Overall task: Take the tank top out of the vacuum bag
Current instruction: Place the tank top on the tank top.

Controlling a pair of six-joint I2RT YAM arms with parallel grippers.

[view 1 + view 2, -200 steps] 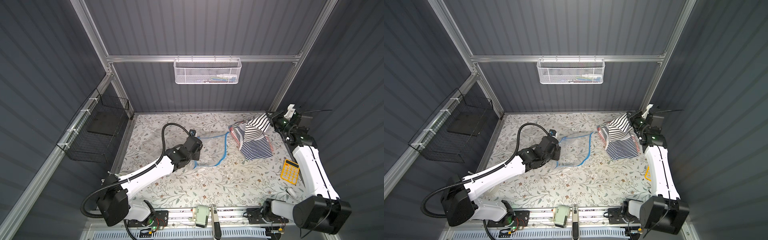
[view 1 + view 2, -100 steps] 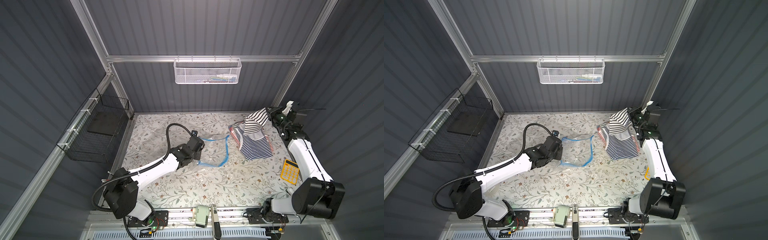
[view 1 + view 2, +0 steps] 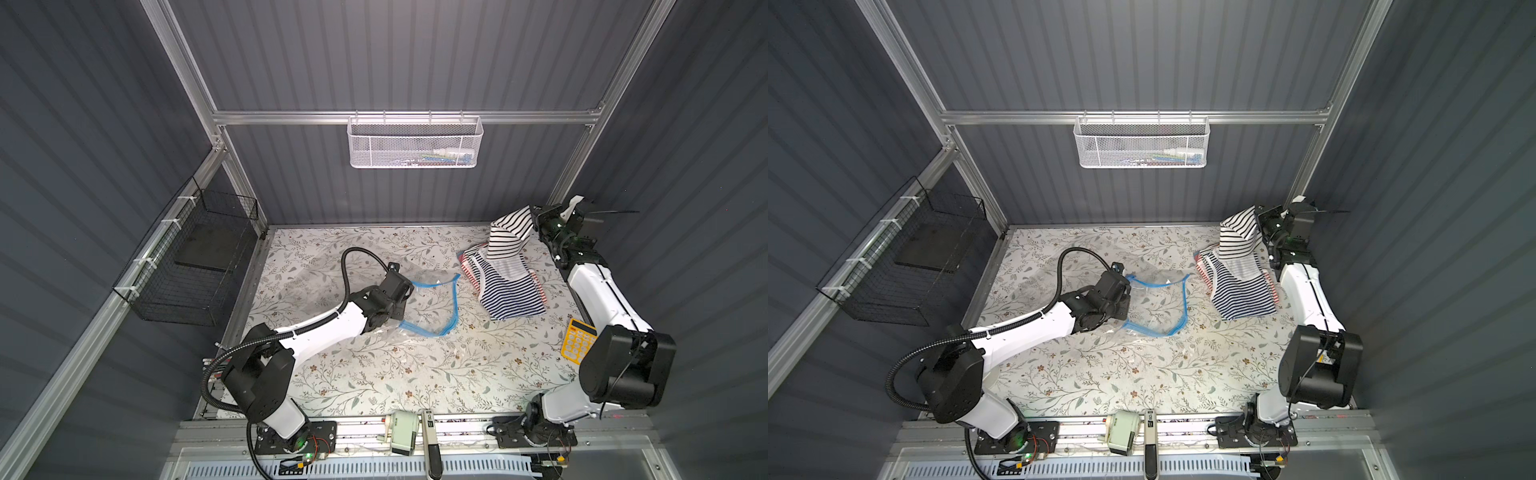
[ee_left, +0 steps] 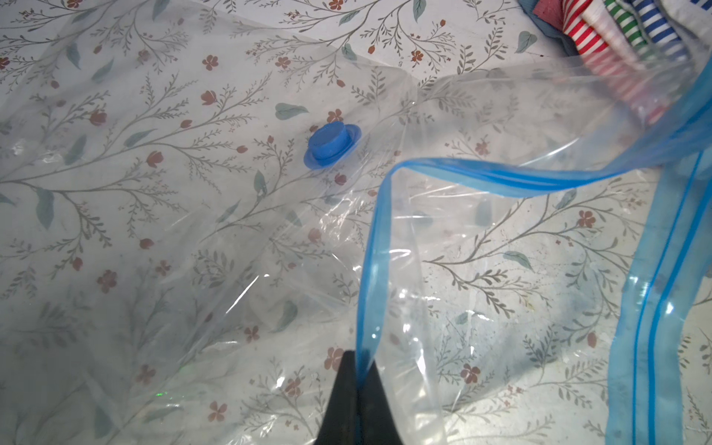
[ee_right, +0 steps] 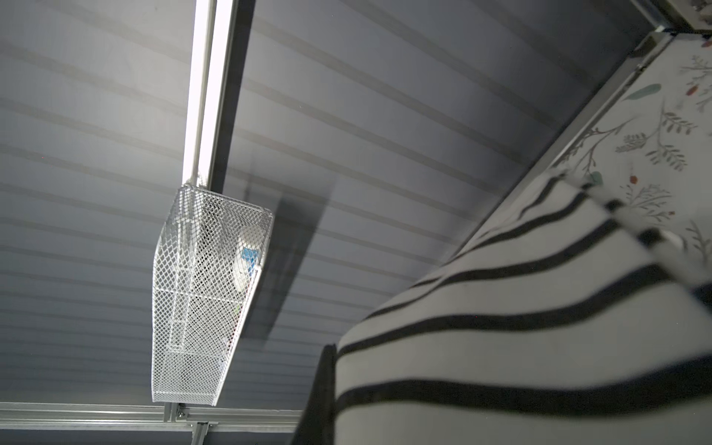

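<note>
Where the floral table [image 3: 374, 374] is concerned, note these surroundings. A white mesh basket [image 3: 415, 143] hangs on the rear rail and a black wire basket [image 3: 195, 266] on the left wall. A yellow calculator [image 3: 577, 340] lies near the right arm's base, its key markings too small to read. A pile of striped clothes [image 3: 509, 295] lies on the table at rear right, just beside the vacuum bag [image 3: 432, 299].

You will find the vacuum bag flat at mid-table. Its blue zip strip [image 4: 481, 175] is curled up and parted, and the round blue valve cap [image 4: 331, 144] lies on the clear film. In both top views the left forearm covers the bag's left part.

The left arm reaches low across the table from the front left. The left gripper [image 4: 356, 366] is clamped on one blue lip of the zip strip.

The tank top [image 3: 505, 239], white with thin black stripes, is outside the bag. Its upper end is raised above the table at the rear right corner, and its lower end drapes onto the pile of striped clothes. The right arm extends along the right edge with its wrist turned inward. The right gripper [image 3: 535, 219] is closed on the tank top's raised end. In the right wrist view the fabric fills the lower corner.
</note>
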